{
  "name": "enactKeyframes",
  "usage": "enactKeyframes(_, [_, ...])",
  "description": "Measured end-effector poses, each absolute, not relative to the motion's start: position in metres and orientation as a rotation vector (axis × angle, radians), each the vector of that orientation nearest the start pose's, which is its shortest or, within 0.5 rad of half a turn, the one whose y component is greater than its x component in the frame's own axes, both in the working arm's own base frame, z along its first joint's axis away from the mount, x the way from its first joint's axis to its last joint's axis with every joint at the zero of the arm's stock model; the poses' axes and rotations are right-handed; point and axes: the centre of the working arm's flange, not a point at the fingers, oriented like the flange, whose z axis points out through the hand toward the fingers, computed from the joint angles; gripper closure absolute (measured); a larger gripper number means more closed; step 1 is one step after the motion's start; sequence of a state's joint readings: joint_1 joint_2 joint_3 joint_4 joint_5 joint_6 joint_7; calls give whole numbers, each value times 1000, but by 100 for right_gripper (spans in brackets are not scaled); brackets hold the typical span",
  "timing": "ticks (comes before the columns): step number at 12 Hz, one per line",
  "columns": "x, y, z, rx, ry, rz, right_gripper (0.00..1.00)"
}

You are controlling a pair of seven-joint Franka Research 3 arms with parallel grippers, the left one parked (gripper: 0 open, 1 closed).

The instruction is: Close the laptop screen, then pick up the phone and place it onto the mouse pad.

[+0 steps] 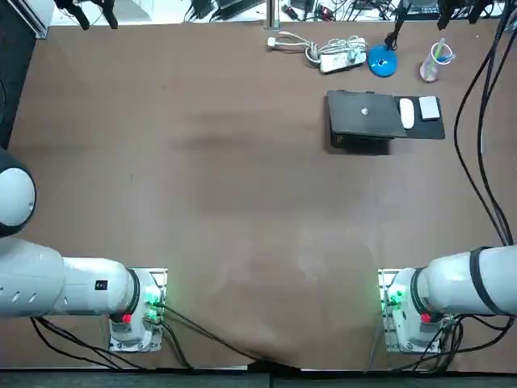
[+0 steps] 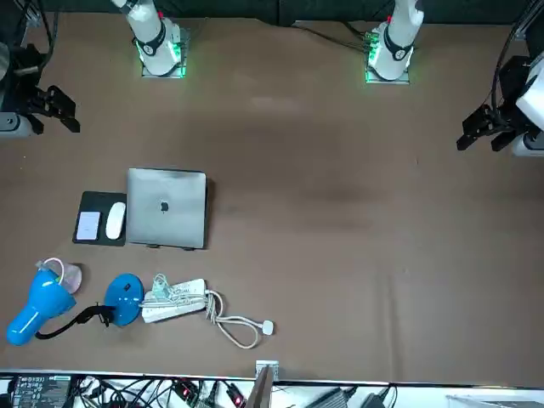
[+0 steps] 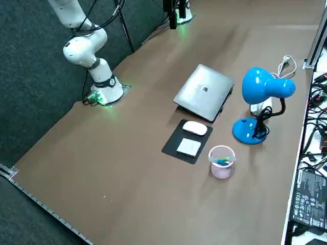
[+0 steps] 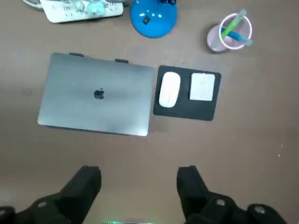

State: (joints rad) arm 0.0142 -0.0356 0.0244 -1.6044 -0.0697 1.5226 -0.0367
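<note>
Item 1. Bench (image 1: 202, 202): brown top. All goods are grouped at about 1 o'clock from its middle, reckoned in the overhead view.

Item 2. Laptop (image 1: 365, 113): grey, lid partly open and tilted, logo facing up.

Item 3. Mouse pad (image 1: 422, 132): black, rectangular, lying just beside the laptop at its 3 o'clock in the overhead view.

Item 4. Mouse (image 1: 407, 113): white, lying on the mouse pad on the half nearer the laptop.

Item 5. Phone (image 1: 430, 108): white, flat on the mouse pad at 3 o'clock of the mouse. It is close to the mouse but apart from it.

Item 6. Desk lamp (image 3: 265, 89): blue, with a round base. It stands at 12 o'clock of the laptop's right end in the overhead view.

Item 7. Power strip (image 1: 343, 59): white, with its cable coiled, at 9 o'clock of the lamp base.

Item 8. Cup (image 1: 434, 65): clear, holding pens, at 12 o'clock of the phone and near the lamp.

Item 9. Right claw (image 4: 139, 172): fingers spread wide with nothing between them. It hangs above bare bench on the robot's side of the goods, roughly at 5 o'clock of the mouse pad and well apart from it. It touches none of the items.
</note>
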Motion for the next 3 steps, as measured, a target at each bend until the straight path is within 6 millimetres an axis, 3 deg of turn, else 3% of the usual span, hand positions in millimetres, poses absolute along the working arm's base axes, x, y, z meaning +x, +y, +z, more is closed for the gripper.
enactKeyframes(3, [527, 6, 621, -3209, -96, 56, 0])
